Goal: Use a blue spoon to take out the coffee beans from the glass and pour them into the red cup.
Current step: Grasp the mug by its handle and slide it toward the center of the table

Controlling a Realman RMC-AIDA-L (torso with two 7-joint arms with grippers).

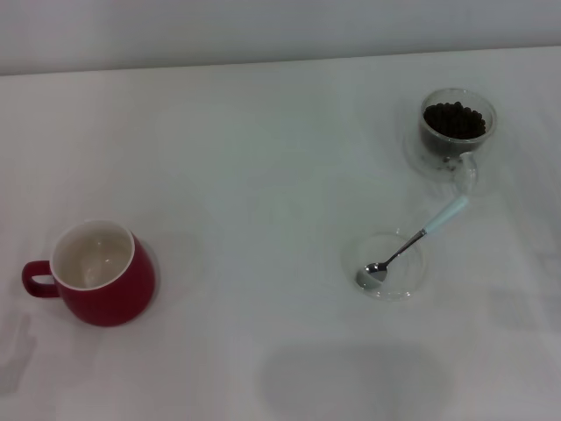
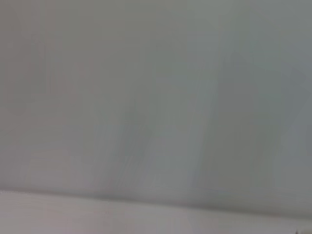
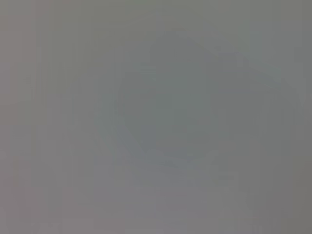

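White tabletop [image 1: 263, 158] is backed by a pale wall [image 1: 263, 26]; neither claw is seen, so their state cannot be told.

You have one red cup [image 1: 96, 276], one glass [image 1: 456, 127], one heap of coffee beans [image 1: 454, 120] too many to count singly, one blue spoon [image 1: 416, 237], two clear saucers [image 1: 403, 285], one white table [image 1: 263, 158], no gripper in your views.

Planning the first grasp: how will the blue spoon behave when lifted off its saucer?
The blue spoon looks stiff and light. Its polished metal neck may be slippery; the handle, propped on the saucer rim, could pivot or skid if nudged.
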